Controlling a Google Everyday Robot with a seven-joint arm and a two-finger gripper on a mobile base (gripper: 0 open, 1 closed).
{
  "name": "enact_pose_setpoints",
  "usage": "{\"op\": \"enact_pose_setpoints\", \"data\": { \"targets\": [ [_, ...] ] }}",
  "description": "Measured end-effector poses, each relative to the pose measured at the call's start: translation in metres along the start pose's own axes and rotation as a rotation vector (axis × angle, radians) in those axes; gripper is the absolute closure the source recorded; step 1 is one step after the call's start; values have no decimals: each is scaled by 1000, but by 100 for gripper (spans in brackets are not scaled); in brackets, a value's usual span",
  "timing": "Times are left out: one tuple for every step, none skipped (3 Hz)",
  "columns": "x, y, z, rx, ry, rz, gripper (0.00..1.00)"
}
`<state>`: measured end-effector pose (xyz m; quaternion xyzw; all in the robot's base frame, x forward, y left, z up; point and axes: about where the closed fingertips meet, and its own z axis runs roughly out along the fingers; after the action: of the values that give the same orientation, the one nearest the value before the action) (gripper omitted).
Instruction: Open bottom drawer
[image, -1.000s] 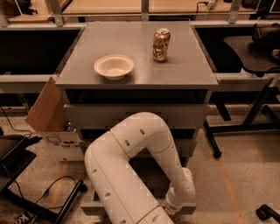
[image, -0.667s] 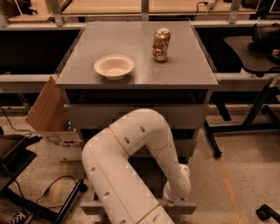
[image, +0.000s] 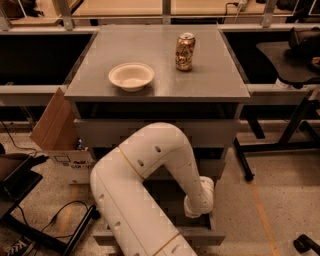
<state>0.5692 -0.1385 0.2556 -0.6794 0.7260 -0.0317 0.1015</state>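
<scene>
The grey cabinet (image: 155, 132) stands in the middle of the camera view, with three drawer fronts stacked under its top. The bottom drawer (image: 207, 235) sticks out toward me at floor level, and part of its dark inside shows behind its narrow grey front. My white arm bends down in front of the cabinet. The gripper (image: 198, 214) hangs under the wrist, just behind the bottom drawer's front edge, and is mostly hidden by the wrist.
A white bowl (image: 131, 76) and a soda can (image: 184, 51) stand on the cabinet top. A cardboard box (image: 60, 135) leans at the left. Cables and a black stand (image: 75, 232) lie on the floor at left, and a table leg (image: 242, 157) stands at right.
The wrist has risen a little and shifted slightly left above the bottom drawer. The drawer front stays in about the same place.
</scene>
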Motion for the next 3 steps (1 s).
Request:
{"op": "enact_pose_setpoints", "data": {
  "targets": [
    [14,-21,33,6,-27,-65,100],
    [39,-26,64,-37,-79,-67,100],
    [33,-23,76,-78,-100,-76,100]
  ]
}}
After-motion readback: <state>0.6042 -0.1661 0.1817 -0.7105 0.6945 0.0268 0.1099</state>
